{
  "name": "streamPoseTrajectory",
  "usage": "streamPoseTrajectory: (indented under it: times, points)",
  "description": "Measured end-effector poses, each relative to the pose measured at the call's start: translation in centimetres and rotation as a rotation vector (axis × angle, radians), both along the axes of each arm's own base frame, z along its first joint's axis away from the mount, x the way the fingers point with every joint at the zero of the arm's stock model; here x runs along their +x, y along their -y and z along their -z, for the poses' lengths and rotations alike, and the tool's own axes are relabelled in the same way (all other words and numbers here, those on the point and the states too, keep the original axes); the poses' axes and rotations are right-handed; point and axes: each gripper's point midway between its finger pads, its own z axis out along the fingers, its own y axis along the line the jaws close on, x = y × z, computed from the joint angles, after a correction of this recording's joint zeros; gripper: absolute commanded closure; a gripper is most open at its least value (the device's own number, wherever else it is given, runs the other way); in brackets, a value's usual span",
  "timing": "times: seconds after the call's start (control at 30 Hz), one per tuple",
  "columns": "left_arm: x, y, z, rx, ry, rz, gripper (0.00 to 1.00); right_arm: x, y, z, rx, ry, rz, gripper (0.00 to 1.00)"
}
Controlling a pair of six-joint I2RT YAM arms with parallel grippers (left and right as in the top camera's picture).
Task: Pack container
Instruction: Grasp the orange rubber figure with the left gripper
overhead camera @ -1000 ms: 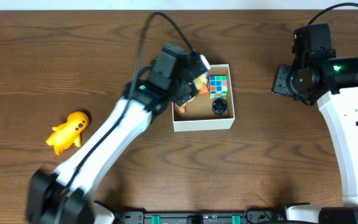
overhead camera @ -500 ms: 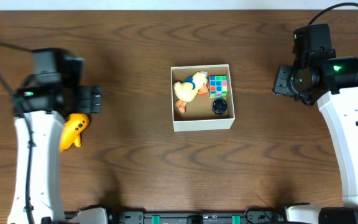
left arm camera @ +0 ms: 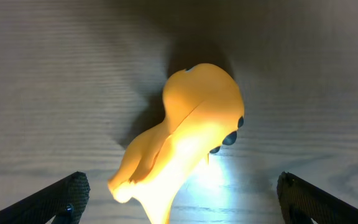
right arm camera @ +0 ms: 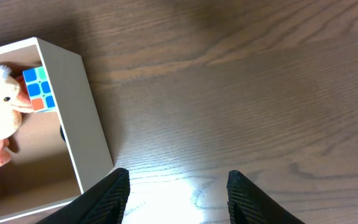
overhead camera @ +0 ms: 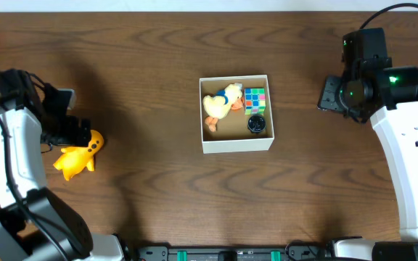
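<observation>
Wooden table (overhead camera: pixel 158 181): container (overhead camera: pixel 238 143) with duck (overhead camera: pixel 220 101), cube (overhead camera: pixel 255 100), disc (overhead camera: pixel 257 125)

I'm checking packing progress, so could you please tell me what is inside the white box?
The box holds a plush duck, a colour cube and a small round black item. Whatever lies under the duck is hidden.

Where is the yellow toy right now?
Overhead, the yellow toy lies at the table's far left, well outside the container, directly beneath the open left gripper.

No readable text, labels, brands, numbers or signs on anything shown
</observation>
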Motion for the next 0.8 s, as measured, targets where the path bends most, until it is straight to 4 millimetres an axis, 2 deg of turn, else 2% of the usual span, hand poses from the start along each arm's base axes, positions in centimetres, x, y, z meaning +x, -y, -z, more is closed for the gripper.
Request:
streamPoseTrajectory:
  times: [0.27,0.57,0.8]
  points:
    - [0.0,-1.2,2.9,0.041,-0.086,0.102,0.02,0.0,0.0,0.0,0.0,-0.001,-0.001,0.46]
    - [-0.1,-2.0,4.2,0.072,-0.129,0.134,0.02,0.0,0.0,0.0,-0.003,-0.002,-0.006,0.46]
    - [0.0,-2.1,6.1,0.056,-0.164,0.15,0.02,-0.3,0.0,0.1,-0.004,-0.013,-0.007,0.45]
